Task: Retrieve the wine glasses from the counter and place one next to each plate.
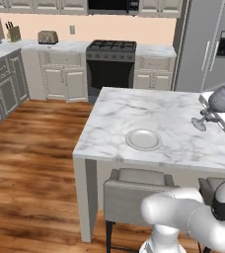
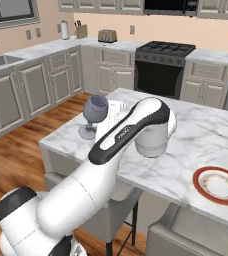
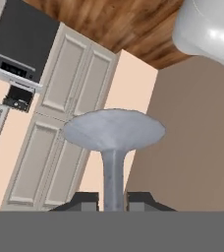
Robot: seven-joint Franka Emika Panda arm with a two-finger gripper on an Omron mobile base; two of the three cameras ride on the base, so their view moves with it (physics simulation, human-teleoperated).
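White arm reaching forward, elbow bent (forearm level); fingers (image 3: 87, 201) closed on wine glass (image 3: 113, 142) stem

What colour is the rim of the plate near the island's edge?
Red-orange rim on the plate, clearest in the right base view.

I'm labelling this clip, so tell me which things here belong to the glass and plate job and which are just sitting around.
Job:
wine glass, held tilted in the gripper
grey plate
red-rimmed plate
island top

Sitting around:
toaster
knife block
stove
fridge
stool
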